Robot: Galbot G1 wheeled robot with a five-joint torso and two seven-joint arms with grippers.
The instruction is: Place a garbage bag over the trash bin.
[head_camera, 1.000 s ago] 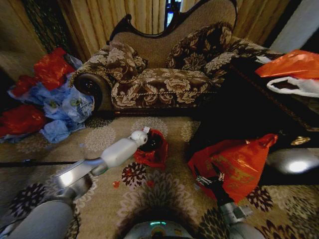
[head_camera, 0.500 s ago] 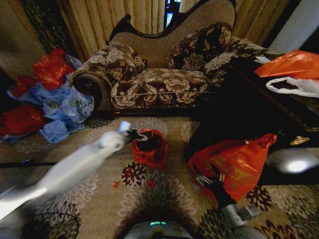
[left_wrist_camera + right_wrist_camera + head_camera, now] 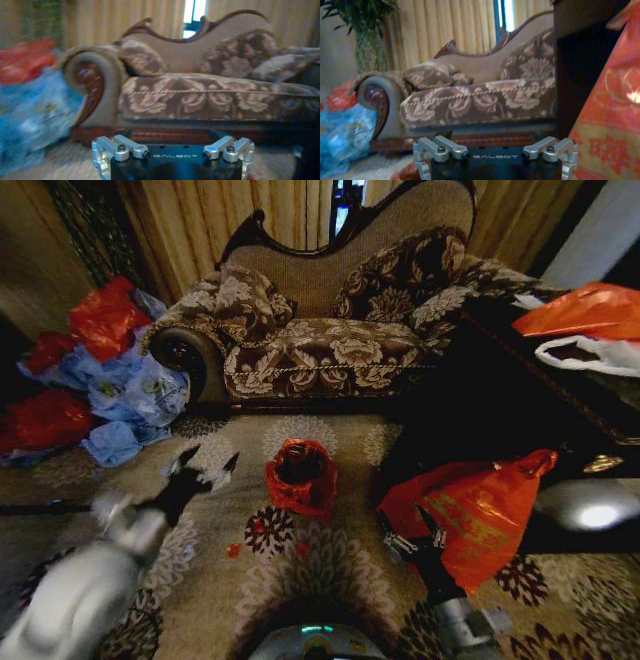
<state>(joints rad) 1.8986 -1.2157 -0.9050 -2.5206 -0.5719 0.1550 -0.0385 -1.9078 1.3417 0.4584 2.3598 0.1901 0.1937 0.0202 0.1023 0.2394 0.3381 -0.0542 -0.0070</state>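
Note:
The glossy red garbage bag (image 3: 300, 492) stands on the patterned carpet in front of the sofa. It wraps the trash bin, of which I see just the dark mouth (image 3: 300, 464) at the top. My left gripper (image 3: 207, 463) hangs open to the left of the bag, a short gap away, with nothing between its fingers. My right gripper (image 3: 410, 528) is open too, low at the right, between the bin and a large orange-red bag. Each wrist view faces the sofa over its own gripper base (image 3: 172, 157) (image 3: 495, 157).
An ornate sofa (image 3: 320, 340) stands behind the bin. Red and blue bags (image 3: 90, 390) are piled at the left. A large orange-red printed bag (image 3: 475, 510) leans on a dark table (image 3: 500, 410) at the right. Small red scraps (image 3: 232, 550) lie on the carpet.
My left arm has pulled back from the bag's rim, leftward and toward me, and its gripper now hangs apart from the bag. The right arm has barely shifted.

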